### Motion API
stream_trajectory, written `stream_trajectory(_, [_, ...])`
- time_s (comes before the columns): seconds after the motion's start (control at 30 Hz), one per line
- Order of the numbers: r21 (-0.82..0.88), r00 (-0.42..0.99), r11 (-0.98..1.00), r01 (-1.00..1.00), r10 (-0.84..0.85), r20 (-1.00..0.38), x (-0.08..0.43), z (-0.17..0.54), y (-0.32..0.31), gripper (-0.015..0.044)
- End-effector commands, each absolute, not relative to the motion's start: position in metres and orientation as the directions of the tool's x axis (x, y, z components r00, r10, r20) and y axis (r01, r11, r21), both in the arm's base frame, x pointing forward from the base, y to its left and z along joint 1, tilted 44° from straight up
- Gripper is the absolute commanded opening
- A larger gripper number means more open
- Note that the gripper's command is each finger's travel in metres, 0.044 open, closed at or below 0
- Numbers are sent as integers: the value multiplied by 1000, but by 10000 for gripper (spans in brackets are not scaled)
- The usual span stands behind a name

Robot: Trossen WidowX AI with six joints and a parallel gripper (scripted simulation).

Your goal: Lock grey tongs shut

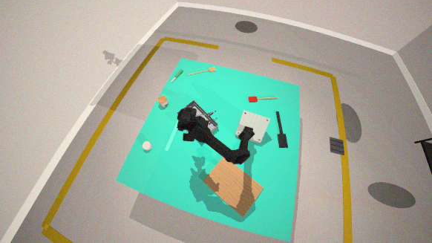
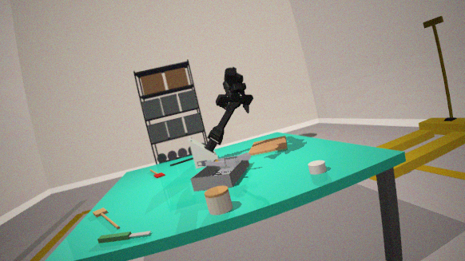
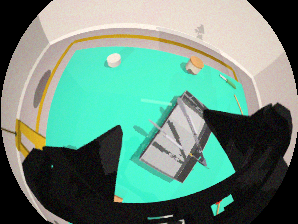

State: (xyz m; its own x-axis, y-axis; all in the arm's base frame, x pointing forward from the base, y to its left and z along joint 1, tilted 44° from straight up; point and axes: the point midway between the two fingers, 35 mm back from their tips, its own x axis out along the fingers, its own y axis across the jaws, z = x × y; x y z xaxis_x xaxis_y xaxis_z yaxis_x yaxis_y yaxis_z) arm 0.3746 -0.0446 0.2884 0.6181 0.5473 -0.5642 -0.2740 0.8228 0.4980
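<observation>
The grey tongs [image 3: 189, 120] lie spread open in a V across the roasting tin [image 3: 187, 173] [image 2: 208, 182] [image 1: 214, 128], with their hinge end at the tin's lower right rim in the wrist view. The tips are near the opposite side. My gripper [image 3: 164, 121] [image 2: 233, 105] is wide open and empty, high above the table. In the wrist view the tin and tongs show between and beyond its fingers. The wooden board [image 1: 227, 173] [image 2: 268, 146] lies at the front of the table in the top view, with nothing on it but the arm's shadow. The arm hides part of the tin there.
A white plate [image 1: 256, 119] at the arm's base stands beside the tin. A lidded jar [image 2: 218, 203] [image 3: 194, 66] and a white round piece [image 2: 317, 167] [image 3: 114, 60] stand near one edge. A red-headed tool [image 1: 253, 99], a black spatula [image 1: 283, 140], a small mallet [image 1: 211, 70] and a green-handled knife [image 2: 114, 237] lie around.
</observation>
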Motion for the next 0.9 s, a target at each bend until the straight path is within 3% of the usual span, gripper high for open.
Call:
stream_trajectory(0.0, [740,471,513,436,571,-673,391,220,-60,440])
stream_trajectory(0.2, [596,370,237,767,595,-713,392,179,-64,440])
stream_trajectory(0.4, [265,259,-86,961,626,-735,390,139,-66,440])
stream_trajectory(0.57, [-71,165,-320,945,653,-739,385,109,-67,440])
stream_trajectory(0.73, [-388,73,-499,775,680,-729,378,80,-67,440])
stream_trajectory(0.87, [-463,47,-537,705,688,-725,375,72,-67,440])
